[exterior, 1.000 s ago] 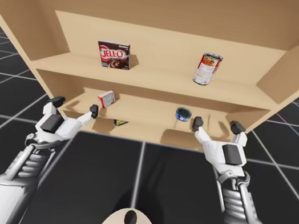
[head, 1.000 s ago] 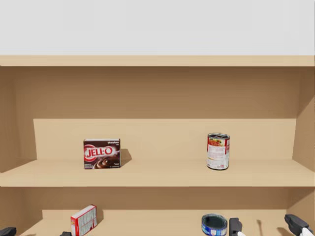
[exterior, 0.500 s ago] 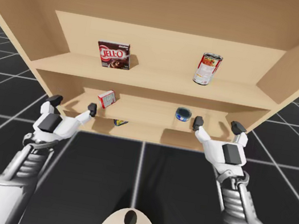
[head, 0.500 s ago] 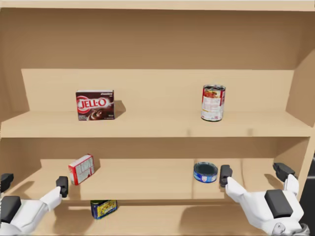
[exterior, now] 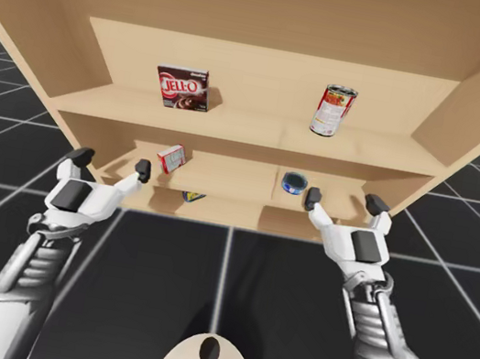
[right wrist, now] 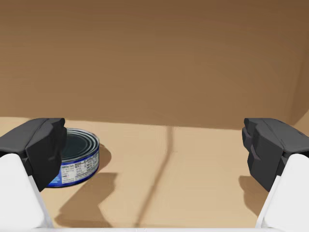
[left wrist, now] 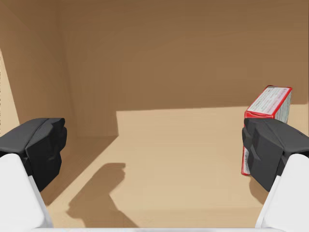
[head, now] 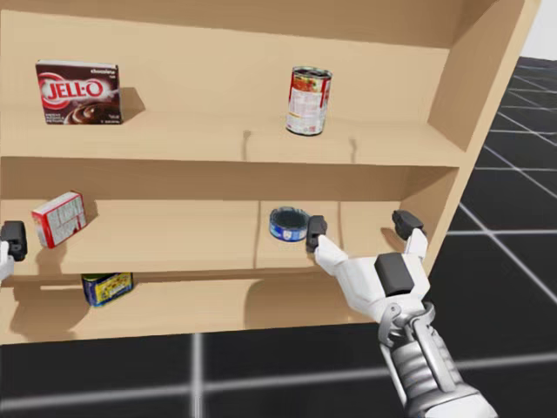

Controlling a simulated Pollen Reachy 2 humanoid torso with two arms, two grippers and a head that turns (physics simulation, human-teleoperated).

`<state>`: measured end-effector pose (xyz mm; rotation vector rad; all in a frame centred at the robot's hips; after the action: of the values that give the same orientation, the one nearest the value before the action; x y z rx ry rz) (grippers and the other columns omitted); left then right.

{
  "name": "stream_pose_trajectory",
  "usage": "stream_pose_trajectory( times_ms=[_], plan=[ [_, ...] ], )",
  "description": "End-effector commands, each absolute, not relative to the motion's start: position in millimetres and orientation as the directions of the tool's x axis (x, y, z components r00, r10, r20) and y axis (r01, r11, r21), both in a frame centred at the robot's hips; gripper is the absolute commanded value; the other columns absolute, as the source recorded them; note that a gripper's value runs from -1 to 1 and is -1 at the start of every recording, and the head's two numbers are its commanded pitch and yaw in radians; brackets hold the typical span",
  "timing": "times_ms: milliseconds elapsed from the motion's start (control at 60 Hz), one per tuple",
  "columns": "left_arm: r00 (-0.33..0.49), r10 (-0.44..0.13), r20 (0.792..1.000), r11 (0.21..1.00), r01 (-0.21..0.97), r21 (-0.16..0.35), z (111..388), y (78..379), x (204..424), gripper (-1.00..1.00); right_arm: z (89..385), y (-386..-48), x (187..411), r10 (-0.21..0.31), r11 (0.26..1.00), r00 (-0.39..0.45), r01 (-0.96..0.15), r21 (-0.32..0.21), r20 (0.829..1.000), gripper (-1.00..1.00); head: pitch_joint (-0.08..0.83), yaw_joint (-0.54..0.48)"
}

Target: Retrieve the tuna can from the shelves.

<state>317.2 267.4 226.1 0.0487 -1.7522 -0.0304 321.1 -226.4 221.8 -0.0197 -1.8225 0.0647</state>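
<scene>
Simulated pantry: wooden shelves [exterior: 249, 130], black grid floor [exterior: 159, 268].

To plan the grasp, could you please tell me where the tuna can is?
In the high view the blue tuna can sits on the middle shelf, right of centre, just ahead of my open right gripper's inner finger.

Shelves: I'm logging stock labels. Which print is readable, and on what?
Brown box: large white brand lettering, which I don't quote.
Tall red-and-white can: too small.
Flat blue can: too small.
Small red-and-white box: too small.
Blue-and-yellow item underneath: too small.
</scene>
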Motion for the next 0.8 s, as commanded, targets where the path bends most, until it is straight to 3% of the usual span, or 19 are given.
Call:
stream_pose_trajectory(
  times_ms=[17, 133, 300, 417, 617, 800],
  plan=[
    [-0.188, -0.047, 0.981, 0.999, -0.016, 0.045, 227.3, 267.9, 316.5, -1.00, 221.3, -217.1, 319.0, 0.016, 0.999, -0.249, -0.038, -0.027, 0.968, -1.00, 0.411, -0.22],
    [-0.188, -0.045, 0.981, 0.999, -0.025, 0.041, 227.9, 269.1, 316.2, -1.00, 230.1, -208.2, 309.0, -0.071, 0.990, -0.183, -0.133, 0.047, 0.980, -1.00, 0.408, -0.21],
    [-0.187, -0.042, 0.982, 0.999, -0.033, 0.036, 227.9, 270.1, 315.8, -1.00, 256.5, -190.3, 285.0, -0.100, 0.970, -0.116, -0.232, 0.070, 0.988, -1.00, 0.409, -0.21],
    [-0.187, -0.040, 0.982, 0.999, -0.033, 0.035, 228.2, 271.2, 316.4, -1.00, 266.2, -176.3, 282.1, -0.093, 0.951, -0.086, -0.304, 0.063, 0.992, -1.00, 0.411, -0.21],
    [-0.179, -0.041, 0.983, 0.999, -0.035, 0.035, 228.1, 273.1, 316.3, -1.00, 255.2, -160.1, 308.4, -0.128, 0.933, -0.019, -0.341, 0.114, 0.992, -1.00, 0.415, -0.21],
    [-0.173, -0.042, 0.984, 0.999, -0.038, 0.036, 228.0, 273.6, 316.2, -1.00, 237.9, -153.0, 341.9, -0.112, 0.948, 0.006, -0.298, 0.109, 0.994, -1.00, 0.420, -0.20]
  ],
)
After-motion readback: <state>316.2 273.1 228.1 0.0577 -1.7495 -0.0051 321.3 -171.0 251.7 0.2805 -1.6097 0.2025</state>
